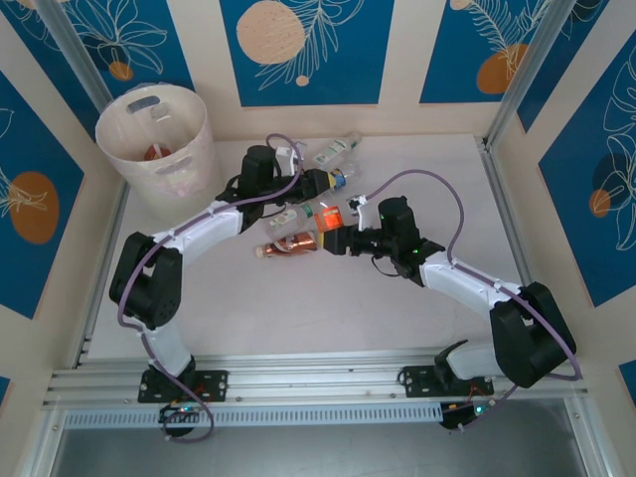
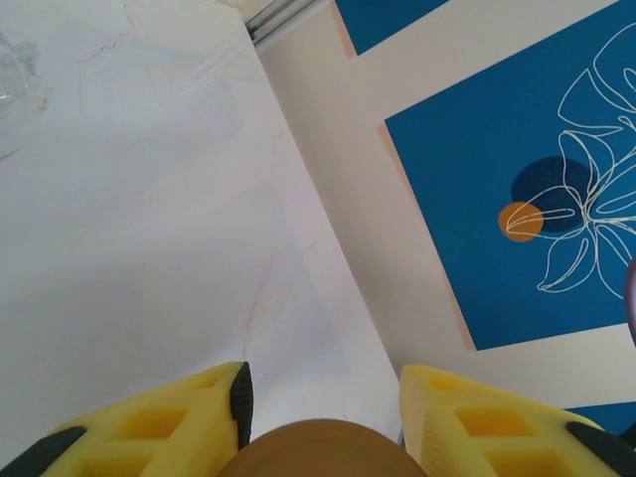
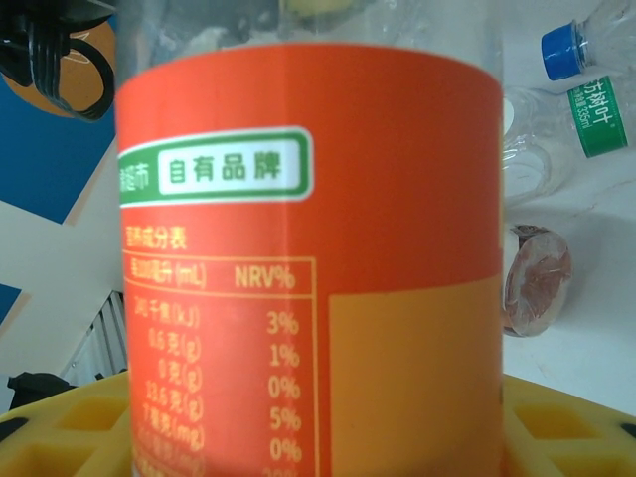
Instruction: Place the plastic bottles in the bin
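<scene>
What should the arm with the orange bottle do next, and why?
Probably let go of it. The orange-label bottle sits between the right gripper fingers, a green-label bottle lies close by, and the bin stands away at the table's far left corner.

Left arm point(image 1: 189, 234), right arm point(image 1: 467, 283): white links, black joints, purple cables point(image 1: 437, 184). Left gripper point(image 2: 323, 393): yellow hollow-celled fingers point(image 2: 149, 432), black pads.

The near middle of the worktop point(image 1: 308, 318) lies bare, its far right corner too. The left arm point(image 1: 199, 224) and right arm point(image 1: 467, 278) cross the centre, bottles point(image 1: 293, 244) clustered between them. The bin point(image 1: 154, 139) fills the far left corner; walls point(image 1: 308, 50) close 3 sides.
</scene>
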Controlling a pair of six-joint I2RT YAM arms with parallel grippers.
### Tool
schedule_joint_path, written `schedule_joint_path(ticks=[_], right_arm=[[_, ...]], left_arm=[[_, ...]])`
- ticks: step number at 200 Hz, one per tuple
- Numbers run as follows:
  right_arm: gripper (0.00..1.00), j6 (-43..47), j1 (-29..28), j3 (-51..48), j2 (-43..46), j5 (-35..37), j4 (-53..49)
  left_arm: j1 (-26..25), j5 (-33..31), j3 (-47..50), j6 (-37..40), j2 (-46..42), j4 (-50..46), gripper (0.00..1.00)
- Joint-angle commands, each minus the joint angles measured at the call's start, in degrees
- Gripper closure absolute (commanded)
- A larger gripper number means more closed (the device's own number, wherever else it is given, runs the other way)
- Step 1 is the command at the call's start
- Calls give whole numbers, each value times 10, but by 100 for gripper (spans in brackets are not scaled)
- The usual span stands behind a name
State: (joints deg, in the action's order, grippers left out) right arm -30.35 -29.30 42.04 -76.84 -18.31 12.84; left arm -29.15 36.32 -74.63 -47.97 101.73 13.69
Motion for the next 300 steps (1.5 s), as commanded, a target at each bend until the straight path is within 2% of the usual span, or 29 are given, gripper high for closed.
schedule_joint_path(ticks=[1,13,30,47,80,85,142,202,253,281,300], right_arm=[[47,-8,-4,18,0,2,16],[42,-6,-3,16,5,7,16],[33,-1,-2,18,10,8,7],[18,15,-1,16,18,8,-2],[5,51,4,19,44,21,-51],[0,55,5,17,48,23,-57],[0,71,22,-11,102,89,-73],[1,-11,50,-49,154,255,-91],[0,-35,56,-117,230,365,-42],[1,-48,79,-126,243,348,-55],[0,-51,83,-129,241,333,-48]], left_arm=[[-8,14,-10,25,-8,-1,80],[-8,12,-7,28,-8,-7,100],[-8,-1,-4,36,-13,-15,100],[-7,-20,0,48,-24,-22,100],[-4,-53,5,77,-43,-46,100],[-3,-57,5,80,-45,-50,100],[13,-88,18,89,-63,-64,100],[41,-148,39,111,-110,-95,100],[49,-266,34,188,-192,-158,100],[57,-308,23,223,-231,-162,100],[58,-411,-20,291,-255,-213,100]])
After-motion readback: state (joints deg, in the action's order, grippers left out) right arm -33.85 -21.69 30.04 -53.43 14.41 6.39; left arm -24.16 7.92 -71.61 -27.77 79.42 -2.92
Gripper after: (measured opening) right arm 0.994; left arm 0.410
